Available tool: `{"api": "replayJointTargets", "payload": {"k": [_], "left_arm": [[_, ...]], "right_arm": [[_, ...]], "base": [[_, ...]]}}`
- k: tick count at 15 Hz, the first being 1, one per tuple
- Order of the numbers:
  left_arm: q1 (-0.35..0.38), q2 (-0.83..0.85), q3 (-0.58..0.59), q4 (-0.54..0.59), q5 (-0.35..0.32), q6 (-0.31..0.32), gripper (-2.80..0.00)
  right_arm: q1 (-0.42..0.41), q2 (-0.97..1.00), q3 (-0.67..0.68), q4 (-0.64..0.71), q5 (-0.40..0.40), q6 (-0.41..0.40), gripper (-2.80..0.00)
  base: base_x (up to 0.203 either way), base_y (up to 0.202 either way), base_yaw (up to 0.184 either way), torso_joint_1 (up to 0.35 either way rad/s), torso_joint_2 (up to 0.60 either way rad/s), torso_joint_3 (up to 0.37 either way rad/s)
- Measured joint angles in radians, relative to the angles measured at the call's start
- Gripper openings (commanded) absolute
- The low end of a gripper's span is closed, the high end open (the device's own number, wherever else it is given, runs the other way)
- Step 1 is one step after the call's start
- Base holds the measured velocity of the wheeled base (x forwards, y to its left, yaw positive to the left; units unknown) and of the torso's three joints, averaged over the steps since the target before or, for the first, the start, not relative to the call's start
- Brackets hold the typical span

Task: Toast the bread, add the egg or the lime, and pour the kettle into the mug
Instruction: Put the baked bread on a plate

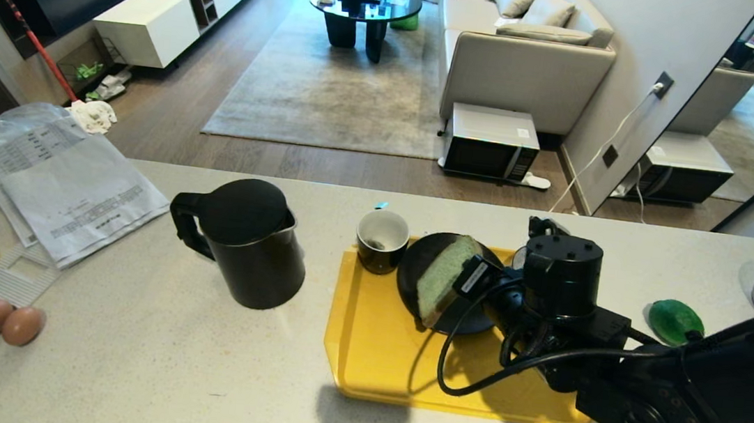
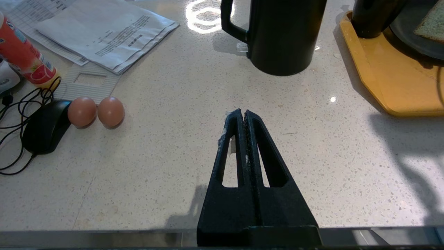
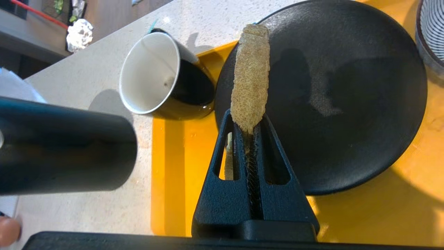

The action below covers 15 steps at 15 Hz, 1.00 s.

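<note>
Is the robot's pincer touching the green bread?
Touching. In the right wrist view, the right pincer is shut on the bread, gripping its edge between both fingers above the black plate.

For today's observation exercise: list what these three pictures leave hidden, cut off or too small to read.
- Right hand, shut on the bread: in the head view the wrist hides its fingers.
- Striped bowl: cut by the right wrist view's edge; the arm covers it in the head view.
- Lime: partly behind the arm's cable, head view.
- Papers: print too small to read.
- Kettle: lid on, contents unseen.
- Mug: the dark bit at its bottom is too small to identify.
</note>
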<state>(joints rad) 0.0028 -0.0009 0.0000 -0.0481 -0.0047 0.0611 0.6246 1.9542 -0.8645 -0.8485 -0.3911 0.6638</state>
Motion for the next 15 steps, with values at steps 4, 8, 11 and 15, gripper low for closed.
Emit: {"api": "replayJointTargets", "payload": {"k": [4, 8, 11, 15], "left_arm": [[0.0, 0.0, 0.0, 0.0, 0.0, 0.0, -2.8], [0.0, 0.0, 0.0, 0.0, 0.0, 0.0, -2.8], [0.0, 0.0, 0.0, 0.0, 0.0, 0.0, -2.8], [0.0, 0.0, 0.0, 0.0, 0.0, 0.0, -2.8]], "right_arm": [[-0.035, 0.014, 0.013, 0.0, 0.001, 0.0, -2.8], [-0.072, 0.024, 0.047, -0.001, 0.002, -0.003, -2.8], [-0.091, 0.036, 0.06, -0.003, 0.002, -0.009, -2.8], [-0.104, 0.053, 0.078, -0.003, 0.002, -0.02, -2.8]], "base": [[0.0, 0.0, 0.0, 0.0, 0.0, 0.0], [0.0, 0.0, 0.0, 0.0, 0.0, 0.0], [0.0, 0.0, 0.0, 0.0, 0.0, 0.0], [0.0, 0.0, 0.0, 0.0, 0.0, 0.0]]}}
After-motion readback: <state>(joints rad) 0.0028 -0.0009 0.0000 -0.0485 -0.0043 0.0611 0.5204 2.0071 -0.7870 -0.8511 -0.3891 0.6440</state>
